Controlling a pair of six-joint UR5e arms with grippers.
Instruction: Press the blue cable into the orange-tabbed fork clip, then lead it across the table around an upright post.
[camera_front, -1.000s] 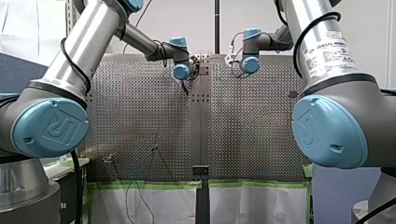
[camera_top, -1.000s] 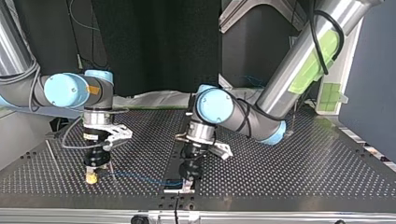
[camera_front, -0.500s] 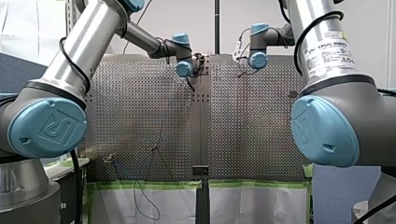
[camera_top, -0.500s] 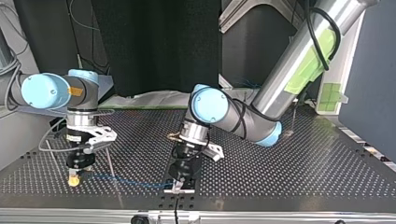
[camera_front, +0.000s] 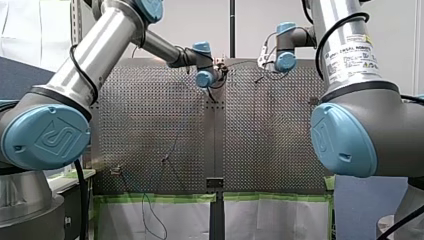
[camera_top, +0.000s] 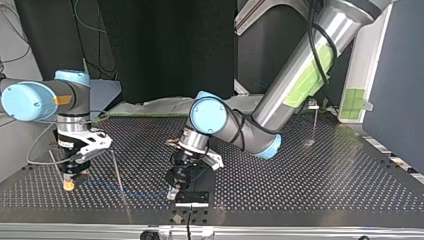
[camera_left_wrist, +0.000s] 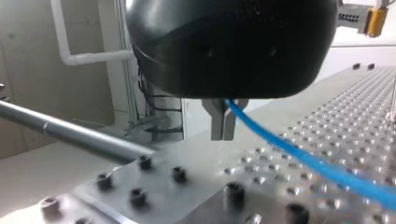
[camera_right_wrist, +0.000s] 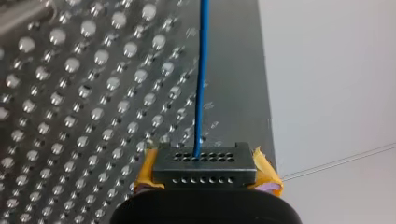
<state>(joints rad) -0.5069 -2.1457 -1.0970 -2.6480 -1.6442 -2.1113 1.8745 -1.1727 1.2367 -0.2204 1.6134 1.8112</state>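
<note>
The blue cable (camera_top: 125, 189) runs low over the table between my two grippers at the top view's near left. My left gripper (camera_top: 174, 192) hangs just left of a black block (camera_top: 191, 196) by the near edge. In the left wrist view its metal fingers (camera_left_wrist: 223, 133) are shut on the blue cable (camera_left_wrist: 303, 161), which trails off to one side over the holes. My right gripper (camera_top: 68, 185) with yellow pads stands further to the top view's left. In the right wrist view it (camera_right_wrist: 201, 163) is shut on the cable (camera_right_wrist: 201, 70), which runs straight ahead. I see no orange-tabbed clip.
A thin upright rod (camera_top: 117, 175) stands between the grippers, just behind the cable. Another post (camera_top: 314, 122) rises at the top view's far right. The perforated table (camera_top: 300, 175) stretches out to the right of my left arm. A grey bar (camera_left_wrist: 70, 133) lies beyond the table's edge.
My right gripper has moved toward the top view's left with the cable, keeping the span between the grippers about the same. My left gripper has shifted slightly left, off the black block.
</note>
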